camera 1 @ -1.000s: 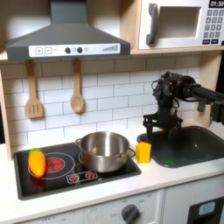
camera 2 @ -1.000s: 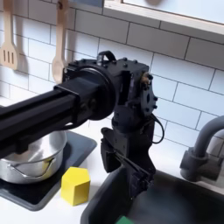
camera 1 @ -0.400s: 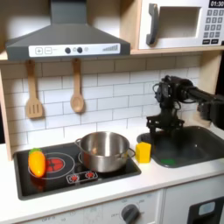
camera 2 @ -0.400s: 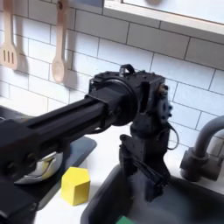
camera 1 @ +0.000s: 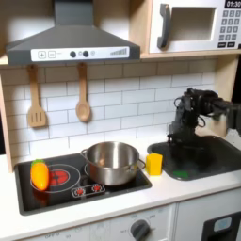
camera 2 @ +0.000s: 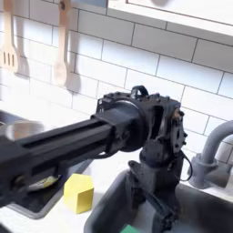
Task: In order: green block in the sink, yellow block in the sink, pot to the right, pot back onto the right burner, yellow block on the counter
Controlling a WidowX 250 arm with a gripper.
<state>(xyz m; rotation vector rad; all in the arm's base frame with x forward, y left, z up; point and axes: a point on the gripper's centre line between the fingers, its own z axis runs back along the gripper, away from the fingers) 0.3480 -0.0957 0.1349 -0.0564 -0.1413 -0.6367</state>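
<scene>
The green block (camera 1: 179, 173) lies flat in the sink (camera 1: 212, 155), near the basin's left end in the first exterior view; a sliver of the green block (camera 2: 128, 229) shows at the bottom edge of the second exterior view. Beside the cooktop, the yellow block (camera 1: 153, 164) (camera 2: 79, 193) stands on the counter (camera 1: 141, 202), just left of the sink. The pot (camera 1: 111, 162) sits on the right burner. My gripper (camera 1: 183, 145) (camera 2: 153, 198) hangs over the sink's left part, open and holding nothing, above the green block.
An orange oval toy (camera 1: 39, 174) lies on the left burner. A wooden spatula (camera 1: 36, 99) and spoon (camera 1: 83, 94) hang on the tiled wall. The faucet (camera 2: 211, 153) rises at the sink's back. My arm reaches in from the first exterior view's right.
My gripper has moved right in both exterior views, further over the sink. The blocks and the pot have stayed where they were.
</scene>
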